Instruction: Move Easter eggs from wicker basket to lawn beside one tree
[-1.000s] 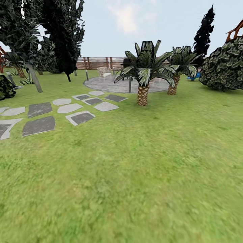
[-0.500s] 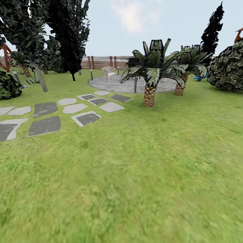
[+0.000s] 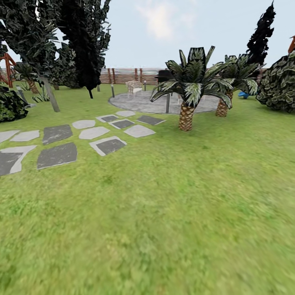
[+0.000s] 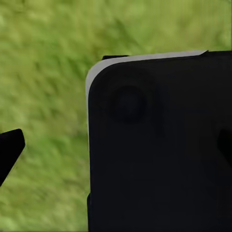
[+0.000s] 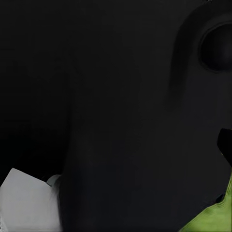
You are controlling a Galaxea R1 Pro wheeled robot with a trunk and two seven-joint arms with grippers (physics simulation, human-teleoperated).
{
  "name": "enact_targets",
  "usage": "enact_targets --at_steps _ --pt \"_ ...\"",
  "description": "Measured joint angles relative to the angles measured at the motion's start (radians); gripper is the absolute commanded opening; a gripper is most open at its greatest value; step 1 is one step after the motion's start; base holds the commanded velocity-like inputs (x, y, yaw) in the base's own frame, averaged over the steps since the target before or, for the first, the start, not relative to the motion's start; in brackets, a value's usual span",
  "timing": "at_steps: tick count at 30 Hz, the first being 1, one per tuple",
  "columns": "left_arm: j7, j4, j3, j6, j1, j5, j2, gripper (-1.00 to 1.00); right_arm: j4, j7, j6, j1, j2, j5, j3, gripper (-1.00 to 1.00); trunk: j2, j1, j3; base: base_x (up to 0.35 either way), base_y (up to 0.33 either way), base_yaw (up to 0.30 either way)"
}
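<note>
left hand: a dark fingertip (image 4: 8, 152) pokes in at the wrist picture's edge, over grass; spread can't be told, nothing seen held or touched
right hand: a dark tip (image 5: 226, 145) at the wrist picture's edge; open or together can't be told, no egg seen in it
arms: both wrist cameras face a big black body panel (image 4: 159, 145) (arms look tucked close to the robot, which fits travel, not reaching)
lawn (image 3: 164, 213): wide blurred grass across the whole foreground of the head view
basket and eggs: not to be made out in these pictures, so location can't be given; likely somewhere off ahead or to the side
step: judged as driving or searching over the lawn; no egg pulled yet as far as can be seen
tree (image 3: 51, 96): slim pale leaning trunk at far left, dark crown above it, a candidate drop spot
palm (image 3: 186, 116): short, patterned trunk, right of centre on the grass, a second one behind it (not the target kind)
stones (image 3: 57, 155): grey stepping slabs left of centre, leading to the round patio (image 3: 139, 102)
fence (image 3: 127, 76): brown slats behind the patio
bush (image 3: 280, 88): dense rounded one at right edge
risk: none for the hands now; main need is to spot the basket first
</note>
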Motion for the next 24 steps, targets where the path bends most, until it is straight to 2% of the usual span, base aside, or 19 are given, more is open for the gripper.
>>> enact_targets --at_steps 16,24 --pt "0.0 0.0 0.0 0.0 0.0 0.001 0.0 1.0 0.005 0.0 0.001 0.0 0.009 0.005 0.002 1.0 0.0 0.0 -0.014 0.177 0.289 0.208" --pt "0.0 0.0 -0.001 0.0 0.0 0.001 0.0 1.0 0.005 0.0 0.001 0.0 0.009 0.006 0.002 1.0 0.0 0.0 -0.021 0.093 0.31 0.228"
